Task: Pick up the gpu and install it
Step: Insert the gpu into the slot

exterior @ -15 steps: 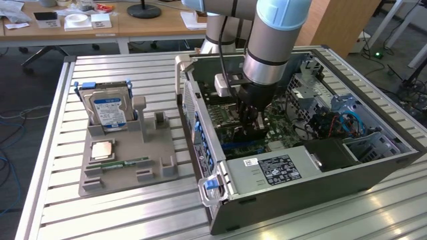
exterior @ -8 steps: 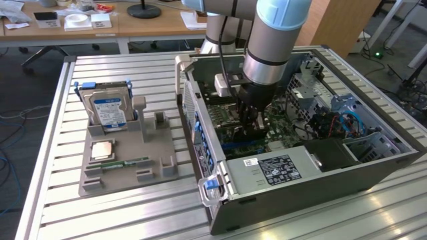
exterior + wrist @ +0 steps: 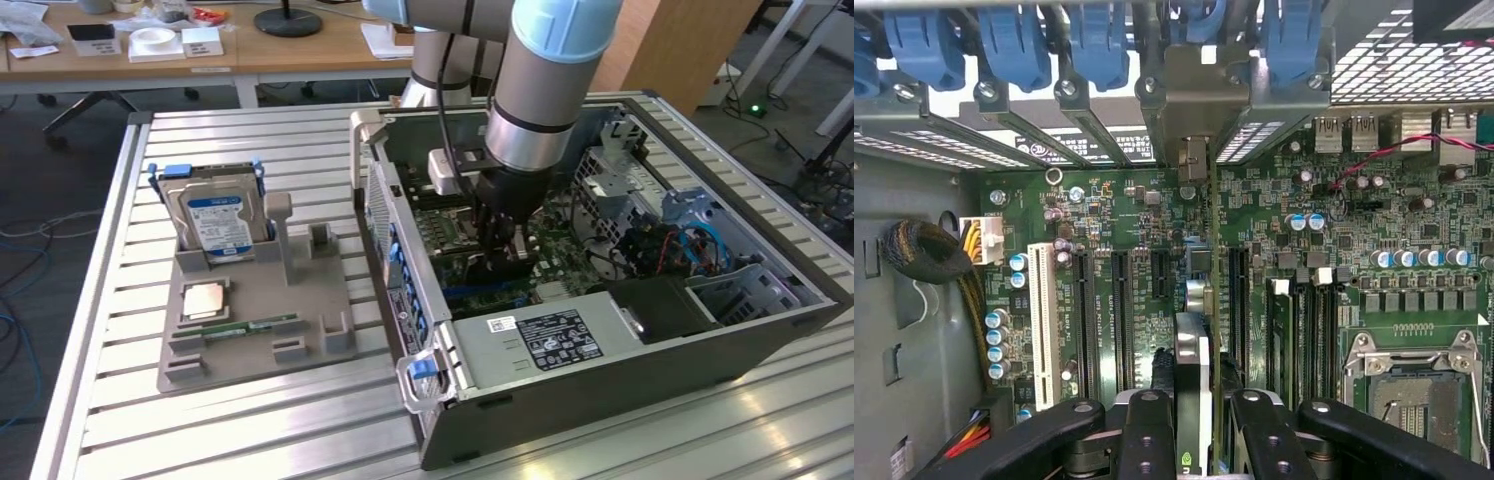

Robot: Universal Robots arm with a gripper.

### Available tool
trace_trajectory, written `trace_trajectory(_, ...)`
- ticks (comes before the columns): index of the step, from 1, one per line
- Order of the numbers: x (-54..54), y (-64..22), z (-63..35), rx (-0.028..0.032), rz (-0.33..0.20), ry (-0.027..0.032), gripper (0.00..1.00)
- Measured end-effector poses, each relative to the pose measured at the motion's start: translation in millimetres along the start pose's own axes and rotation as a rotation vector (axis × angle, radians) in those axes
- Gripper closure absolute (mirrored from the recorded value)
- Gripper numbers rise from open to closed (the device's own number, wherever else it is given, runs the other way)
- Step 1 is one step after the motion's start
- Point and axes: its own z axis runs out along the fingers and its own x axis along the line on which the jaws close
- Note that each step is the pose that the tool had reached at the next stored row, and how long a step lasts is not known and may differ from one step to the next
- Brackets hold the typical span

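Observation:
In the wrist view the gpu (image 3: 1192, 375) shows edge-on as a thin upright card, and my gripper (image 3: 1199, 440) is shut on it between black fingers (image 3: 1147, 432). Its metal end bracket (image 3: 1199, 95) reaches the rear slot openings under the blue latches (image 3: 1014, 45). The card stands over the motherboard (image 3: 1414, 230), in line with the black expansion slots (image 3: 1119, 320). Whether it sits in a slot I cannot tell. In the exterior view my gripper (image 3: 505, 262) is down inside the open computer case (image 3: 641, 360).
A white slot (image 3: 1039, 310), a yellow-black cable bundle (image 3: 924, 250) and the empty CPU socket (image 3: 1409, 390) flank the card. Left of the case in the exterior view, a grey holder (image 3: 254, 345) carries a hard drive (image 3: 220, 222), a chip (image 3: 203, 300) and a RAM stick (image 3: 254, 326). The power supply (image 3: 561, 340) fills the case's near corner.

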Motion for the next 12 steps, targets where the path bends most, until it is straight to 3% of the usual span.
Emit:
trace_trajectory(4, -0.1, 0.1, 0.1, -0.0003, 0.0, -0.007, 0.73)
trace_trajectory(12, 0.1, 0.1, 1.8, -0.0004, 0.0, -0.0069, 0.73)
